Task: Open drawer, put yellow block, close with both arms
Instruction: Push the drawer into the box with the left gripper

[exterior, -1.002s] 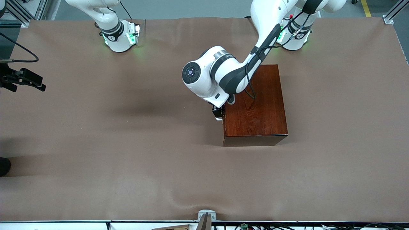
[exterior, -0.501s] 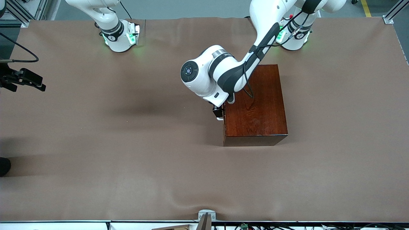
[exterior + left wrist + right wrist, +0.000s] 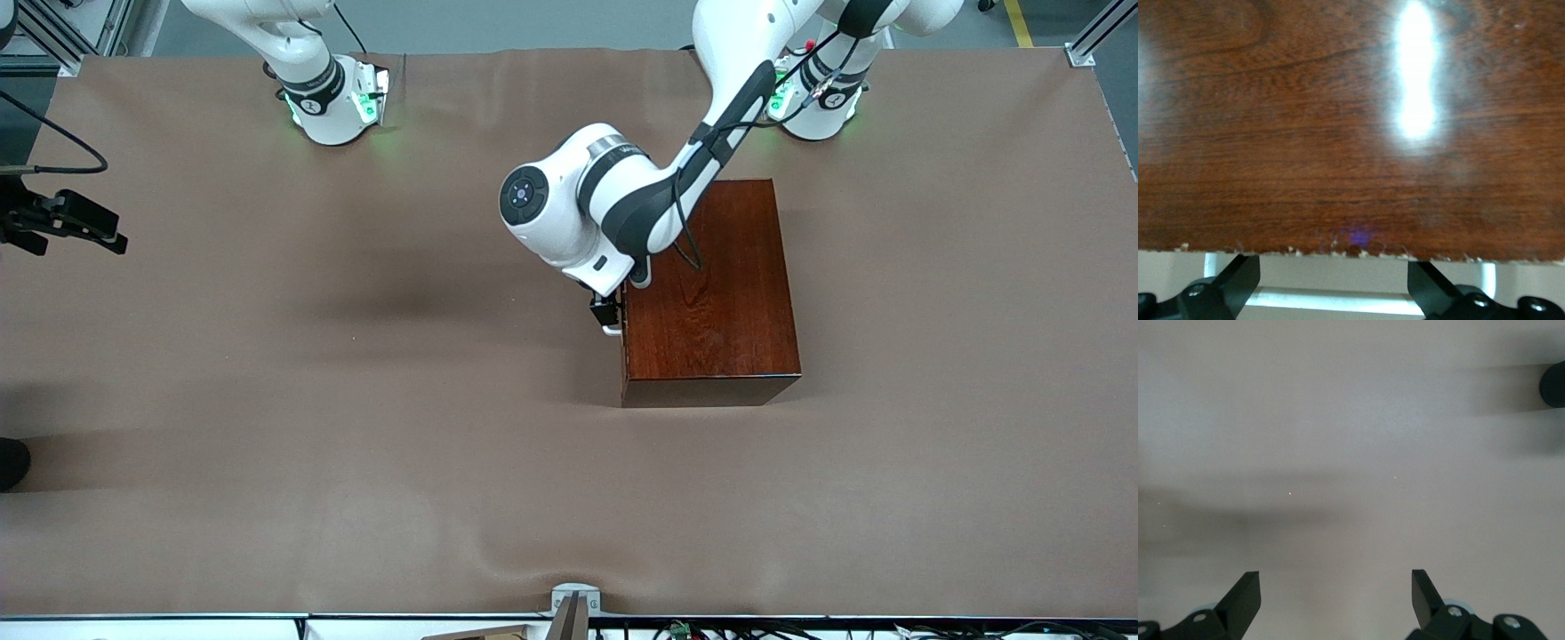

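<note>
A: Currently, the counter (image 3: 267, 400) is seen bare apart from the mahogany box (image 3: 720, 293), set toward the left arm's end. The drawer is judged shut: no pale tray shows past the box's edge.

B: Arms?

A: The left arm (image 3: 613, 209) is reached across the box top. The left pincer (image 3: 607, 313) is placed at the box's drawer face, on the side toward the right arm's end. In the left wrist view its fingers (image 3: 1238, 283) are seen apart, spread along the white bar handle (image 3: 1338, 300). No clamp is shown yet.

B: Right side?

A: The right arm (image 3: 302, 71) is parked. The right pincer (image 3: 1335, 603) is held over bare counter near the edge, fingers wide apart, nothing between them.

B: Yellow block?

A: Not visible in any view; its place cannot be told.

B: Progress?

A: Very early, by judgement. Nothing is completed. Handle grasp, pull-out, block placement and the two-arm close are all left.
</note>
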